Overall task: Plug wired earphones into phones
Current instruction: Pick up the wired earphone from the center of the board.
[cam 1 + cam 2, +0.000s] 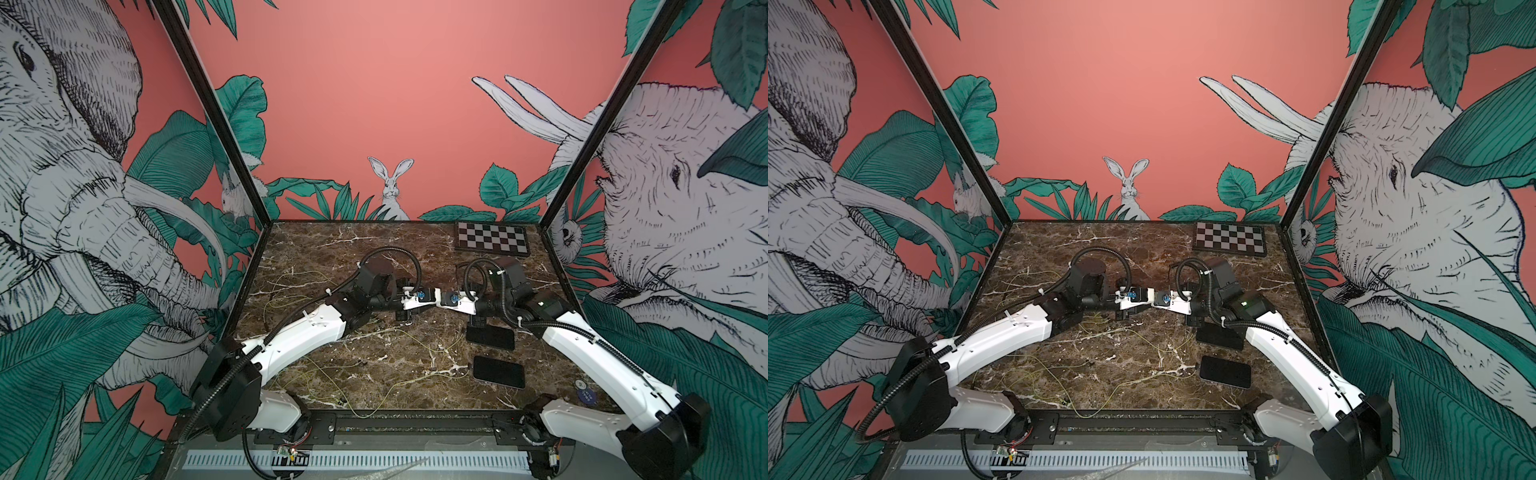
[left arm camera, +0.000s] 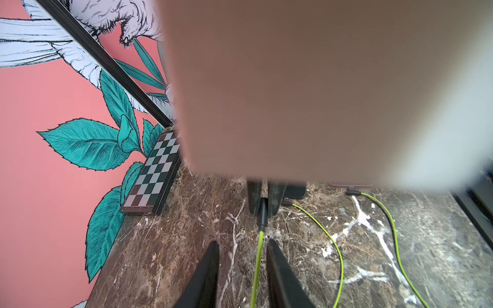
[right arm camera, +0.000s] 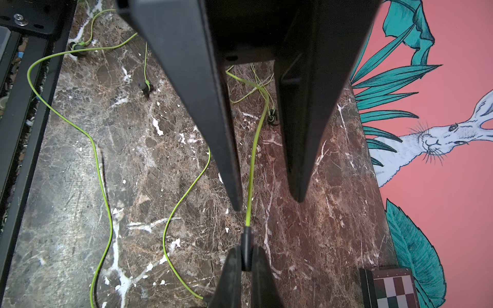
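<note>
Thin yellow-green cord [image 3: 250, 170], dark plug [image 3: 246, 241]

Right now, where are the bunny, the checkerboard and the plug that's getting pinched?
bunny [image 1: 390, 187]: in a top view, on its face.
checkerboard [image 1: 492, 237]: in a top view, middle of its squares.
pinched plug [image 3: 246, 249]: right wrist view, on its dark sleeve.
</note>
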Tool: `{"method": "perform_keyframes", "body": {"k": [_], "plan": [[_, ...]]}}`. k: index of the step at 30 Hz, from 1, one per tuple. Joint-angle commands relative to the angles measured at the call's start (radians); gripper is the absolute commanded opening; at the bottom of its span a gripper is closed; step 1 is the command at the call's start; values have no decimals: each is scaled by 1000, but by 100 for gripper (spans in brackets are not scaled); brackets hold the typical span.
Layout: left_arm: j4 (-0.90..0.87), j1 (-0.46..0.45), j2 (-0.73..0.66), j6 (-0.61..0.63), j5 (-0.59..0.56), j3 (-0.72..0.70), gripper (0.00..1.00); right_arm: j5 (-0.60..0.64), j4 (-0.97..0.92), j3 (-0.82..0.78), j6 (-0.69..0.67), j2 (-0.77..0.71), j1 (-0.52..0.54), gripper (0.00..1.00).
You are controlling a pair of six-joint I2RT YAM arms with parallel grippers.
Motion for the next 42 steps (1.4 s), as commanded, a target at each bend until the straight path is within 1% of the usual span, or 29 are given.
{"method": "perform_keyframes", "body": {"k": [1, 4, 9, 15, 23, 32, 36, 40, 42], "plan": [[-28, -19, -7, 38, -3, -24, 34, -32, 89, 41, 9, 0, 17, 6], [-3, -19, -24, 34, 1, -43, 34, -4, 88, 37, 1, 7, 17, 3], [-10, -15, -61, 64, -14, -68, 37, 24, 86, 31, -8, 5, 16, 3], [44, -1, -93, 49, 33, -103, 40, 35, 80, 24, -17, 3, 15, 2], [75, 2, -89, 58, -1, -107, 42, -15, 79, 16, -24, -15, 15, 1], [121, 4, -96, 89, -42, -125, 40, -36, 49, 15, -31, -18, 15, 0], [56, 4, -75, 112, -38, -101, 38, -53, 67, 6, -24, -31, 16, 0], [116, 4, -73, 79, -25, -119, 36, -60, 80, 0, -15, -36, 16, 0], [118, 4, -70, 66, -2, -112, 33, -55, 77, 1, -17, -35, 15, 0]]}}
